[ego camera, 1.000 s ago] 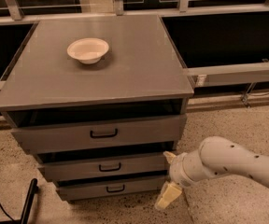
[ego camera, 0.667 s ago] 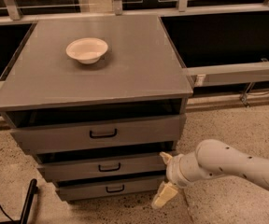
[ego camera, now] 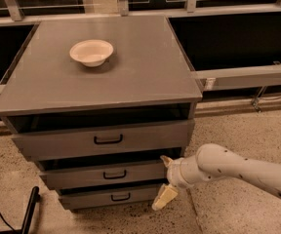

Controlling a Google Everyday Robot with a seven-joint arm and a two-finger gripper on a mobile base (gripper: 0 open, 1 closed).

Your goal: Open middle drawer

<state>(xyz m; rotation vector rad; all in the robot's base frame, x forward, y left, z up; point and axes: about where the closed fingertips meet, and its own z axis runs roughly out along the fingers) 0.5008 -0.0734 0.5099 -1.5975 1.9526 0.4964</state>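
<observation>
The grey cabinet (ego camera: 96, 77) has three drawer fronts stacked one above another. The middle drawer (ego camera: 82, 176) is a wide grey front of medium height with a small black bar handle (ego camera: 115, 175). All three fronts stand slightly out from the cabinet. My gripper (ego camera: 164, 179) is at the right end of the middle drawer, on a white arm (ego camera: 238, 169) that comes in from the right. It is open: one tan finger (ego camera: 166, 160) is by the drawer's top right corner and the other (ego camera: 162, 198) hangs lower, in front of the bottom drawer's right end. It holds nothing and is well right of the handle.
A white bowl (ego camera: 91, 51) sits on the cabinet top. The taller top drawer (ego camera: 101, 140) and the slim bottom drawer (ego camera: 106, 197) each have a black handle. A black bar (ego camera: 28, 211) stands on the speckled floor at lower left. Dark window bays and rails run behind.
My arm and gripper have shifted a little to the left, closer to the right end of the middle drawer. The drawers and bowl have not moved.
</observation>
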